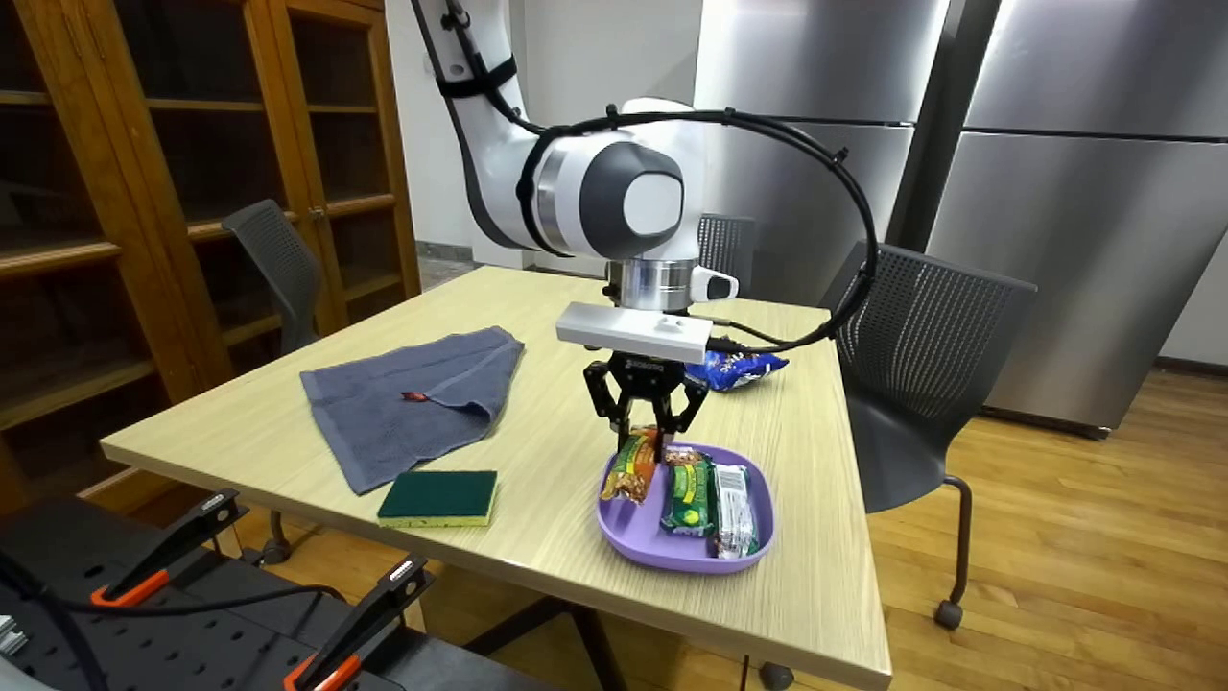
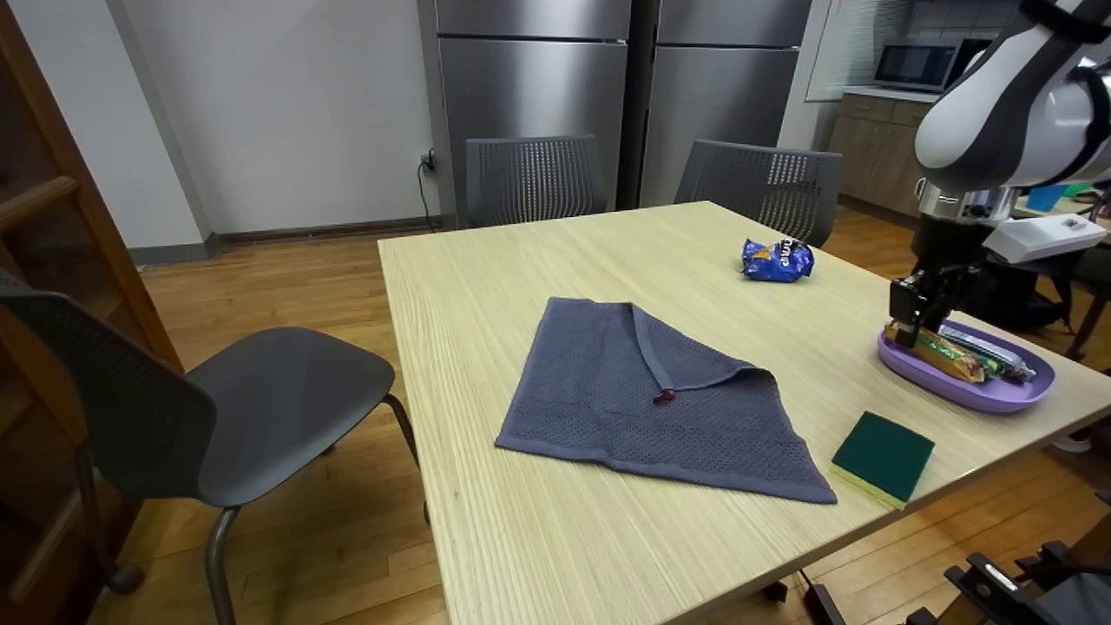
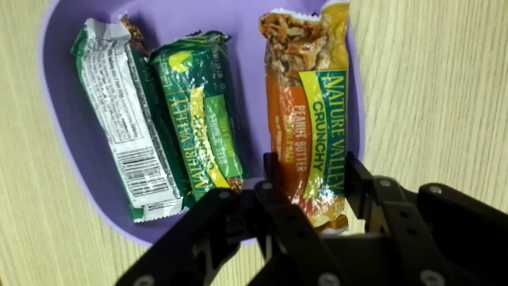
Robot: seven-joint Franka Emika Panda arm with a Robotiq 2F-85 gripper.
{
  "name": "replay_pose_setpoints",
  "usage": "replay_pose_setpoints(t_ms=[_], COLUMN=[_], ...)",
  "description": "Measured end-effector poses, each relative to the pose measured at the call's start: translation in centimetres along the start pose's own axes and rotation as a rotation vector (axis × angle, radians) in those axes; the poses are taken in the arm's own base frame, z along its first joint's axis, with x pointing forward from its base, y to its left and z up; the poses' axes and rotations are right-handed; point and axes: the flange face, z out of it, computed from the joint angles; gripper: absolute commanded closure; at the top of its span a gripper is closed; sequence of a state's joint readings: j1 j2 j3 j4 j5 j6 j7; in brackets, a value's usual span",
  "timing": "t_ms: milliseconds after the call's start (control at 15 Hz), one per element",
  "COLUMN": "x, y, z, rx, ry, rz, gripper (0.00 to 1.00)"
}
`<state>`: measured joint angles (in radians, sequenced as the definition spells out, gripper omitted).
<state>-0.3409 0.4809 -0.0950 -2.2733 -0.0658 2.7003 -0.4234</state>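
Pale wood-grained tabletop [image 1: 552, 422] spreads before two tall stainless-steel refrigerators [image 2: 534, 113], and near one of its edges sits a shallow, rounded purple plastic dish [image 3: 254, 71]. Over it a black two-fingered gripper [image 1: 641, 449] points down, jaws parted partway, just to the width of the orange, yellow and green wrapped granola bar [image 3: 305, 119] that they clasp toward one end, a finger along each long side. Whether the bar's far end rests on the dish floor cannot be told. With the hold off-centre, the bar would likely droop or twist if hurried; a gentle, even squeeze and slow vertical motion should hold it true without crushing it. On the outer side, the dish wall runs just beside the bar, leaving that finger little room and a rim to catch on. On the inner side, a bare purple strip separates it from a green wrapped granola bar [image 3: 202, 115], so small shifts suit that way better. Toward the dark-green and yellow rectangular sponge [image 1: 439, 497], a wider gap offers room.
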Motion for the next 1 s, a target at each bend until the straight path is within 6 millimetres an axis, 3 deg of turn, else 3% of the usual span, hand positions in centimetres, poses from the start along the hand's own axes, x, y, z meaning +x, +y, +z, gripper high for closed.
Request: replay_pose_setpoints(t_ms=[733, 800, 1000], x=[0.12, 0.12, 0.08], y=[0.62, 0.62, 0.64], z=[1.06, 1.1, 1.19], rx=[0.002, 0.003, 0.003], ry=[-0.023, -0.023, -0.026], rz=[0.008, 0.008, 0.01], gripper=[0.83, 0.37, 0.17])
